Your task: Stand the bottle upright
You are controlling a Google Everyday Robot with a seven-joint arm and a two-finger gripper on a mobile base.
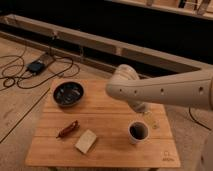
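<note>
A slim, clear, pale-tinted bottle (pixel 152 120) shows faintly on the wooden table (pixel 105 150), just behind and to the right of the white mug (pixel 138 132). I cannot tell whether it stands or leans. My gripper (pixel 144 109) hangs under the big white arm (pixel 160 90), which reaches in from the right. The gripper sits right above the bottle and behind the mug, mostly hidden by the arm. Whether it touches the bottle I cannot tell.
A dark bowl (pixel 68 93) sits at the table's back left. A reddish-brown elongated object (pixel 67 129) and a pale block (pixel 86 141) lie front left. Cables and a dark box (pixel 36 66) lie on the floor at left. A long low rail runs behind the table.
</note>
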